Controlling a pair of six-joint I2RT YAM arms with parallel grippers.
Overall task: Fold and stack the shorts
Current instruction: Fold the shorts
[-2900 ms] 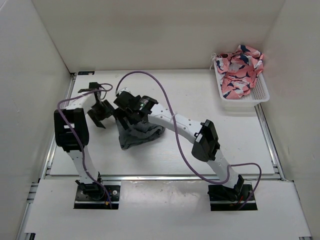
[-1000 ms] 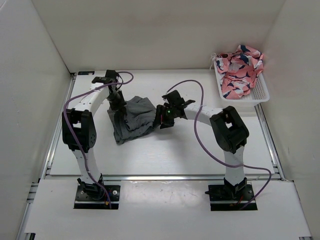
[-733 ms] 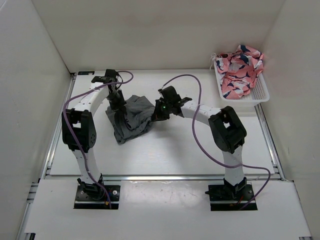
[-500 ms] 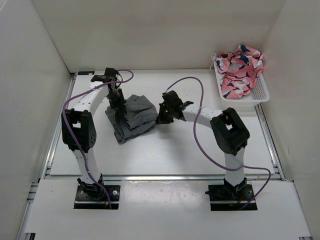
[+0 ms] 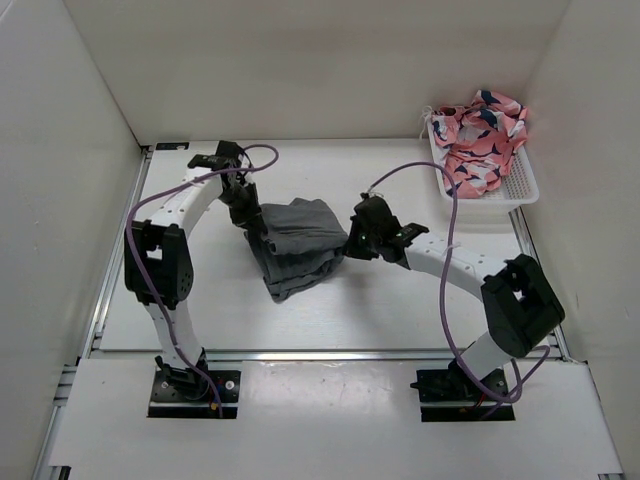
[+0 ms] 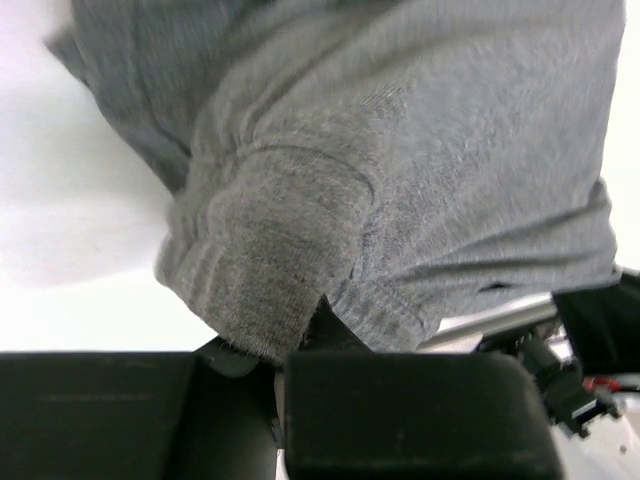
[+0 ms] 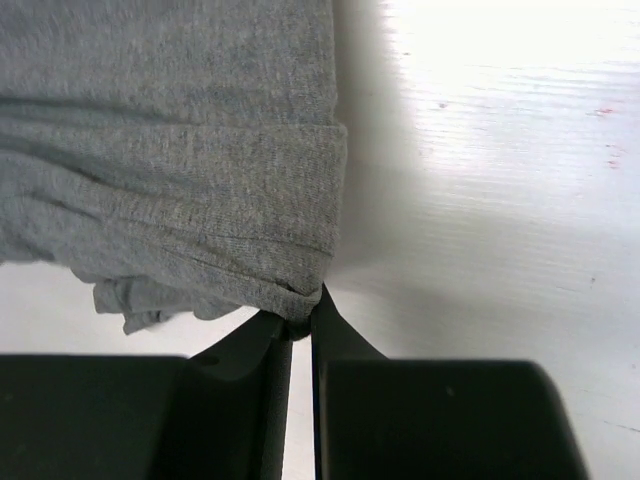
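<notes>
The dark grey shorts (image 5: 298, 243) hang bunched between my two grippers over the middle of the table. My left gripper (image 5: 252, 215) is shut on their left edge, and the left wrist view shows the ribbed waistband (image 6: 262, 262) pinched at the fingertips. My right gripper (image 5: 352, 242) is shut on the right edge. In the right wrist view a folded corner of the shorts (image 7: 200, 170) sits clamped between the two fingertips (image 7: 335, 335). The lower part of the cloth sags in folds toward the table.
A white basket (image 5: 490, 195) stands at the back right with a pink patterned garment (image 5: 478, 138) heaped in it. White walls close in the table on three sides. A purple cable loops over each arm.
My right gripper has closed on the shorts' right edge. Both grippers have since carried the shorts to the right, and the cloth now stretches wider between them.
</notes>
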